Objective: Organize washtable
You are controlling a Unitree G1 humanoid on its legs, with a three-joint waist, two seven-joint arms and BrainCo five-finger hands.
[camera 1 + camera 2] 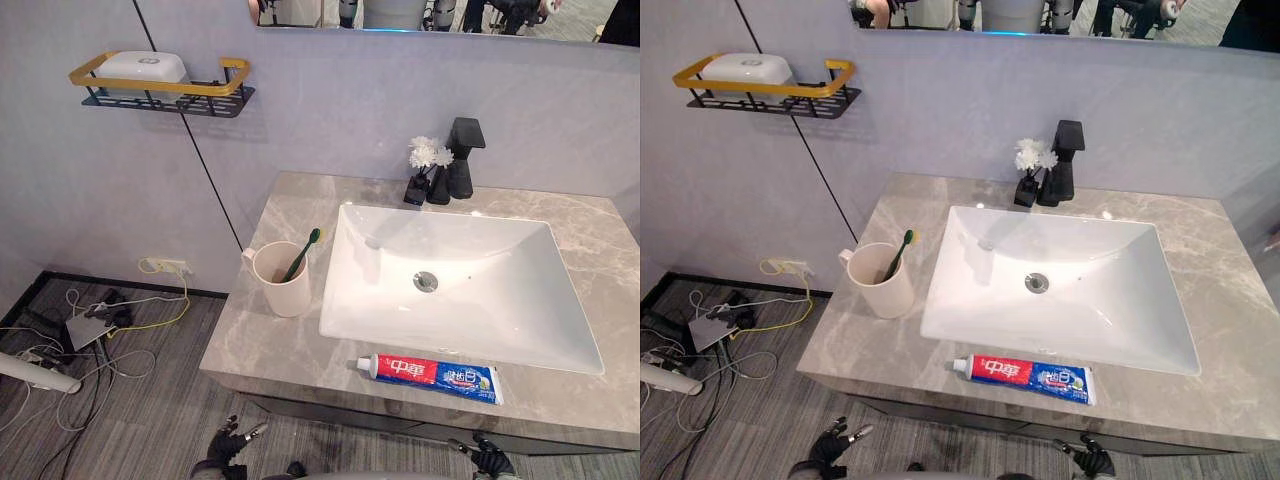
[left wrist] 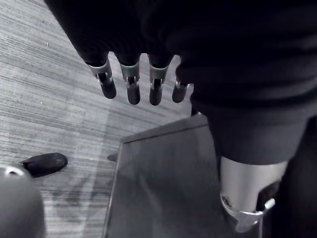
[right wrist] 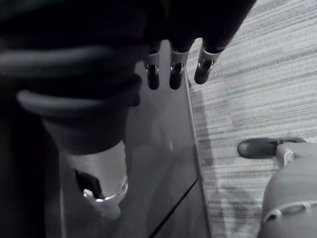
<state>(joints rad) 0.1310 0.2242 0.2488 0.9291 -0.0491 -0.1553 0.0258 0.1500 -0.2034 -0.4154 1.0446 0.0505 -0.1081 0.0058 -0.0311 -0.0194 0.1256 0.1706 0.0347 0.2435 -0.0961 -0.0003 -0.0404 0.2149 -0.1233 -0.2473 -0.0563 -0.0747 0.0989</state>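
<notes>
Washtable top (image 1: 265,350) is seen from above: grey marble w/ a white rect. sink (image 1: 520,300) set in it. Toothpaste tube (image 1: 430,377) is laid flat on the front strip of the top, just in front of the sink rim, cap end toward robot's left. It lies loose and sideways, so it is judged the item most in need of tidying. Beige cup (image 1: 283,285) is stood upright just left of the sink, w/ a green toothbrush (image 1: 302,255) leaned inside, head up. The cup is prob. the holder, so the tube is likely meant to go in or beside it. Black faucet (image 1: 463,155) and small white flowers (image 1: 430,155) are set at the back edge, out of the way. Wall shelf (image 1: 165,88) w/ yellow rail is mounted upper left, and a white soap box (image 1: 145,67) is kept on it.

Left hand (image 2: 132,89) and right hand (image 3: 174,74) are hung low in front of the cabinet, below the top's edge, well apart from every item. Fingers of both are seen straight and relaxed, w/ nothing held. No grasp is begun yet, so the task is judged at its start. The right hand is prob. called for next, the tube being nearer that side. A flat tube near the edge could be nudged off if approached carelessly.
</notes>
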